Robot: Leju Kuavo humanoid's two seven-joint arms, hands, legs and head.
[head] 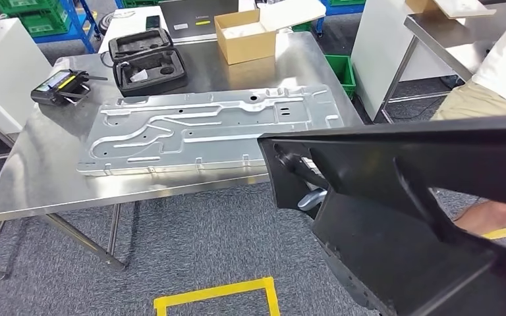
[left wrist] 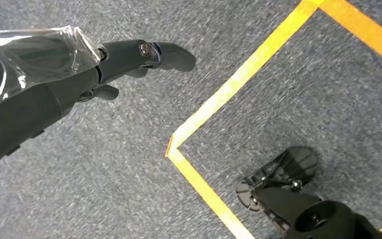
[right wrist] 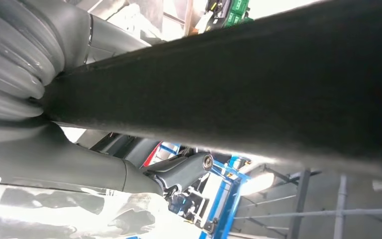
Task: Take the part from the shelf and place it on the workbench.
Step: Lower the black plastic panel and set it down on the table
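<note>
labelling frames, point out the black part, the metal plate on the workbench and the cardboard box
black part (head: 408, 191): head view, its broad dark face
metal plate (head: 211, 131): head view, middle of the stamped sheet
cardboard box (head: 250, 45): head view, its front wall

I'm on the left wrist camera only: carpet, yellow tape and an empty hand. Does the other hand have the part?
Observer: Yes. The right hand grips the edge of a big black part.
Operator: What's on the table?
Observer: A large metal panel lies across the steel table, with a cardboard box and a black case behind it.
Operator: Anyone close?
Observer: A person is by the table's right side, beyond the part.
</note>
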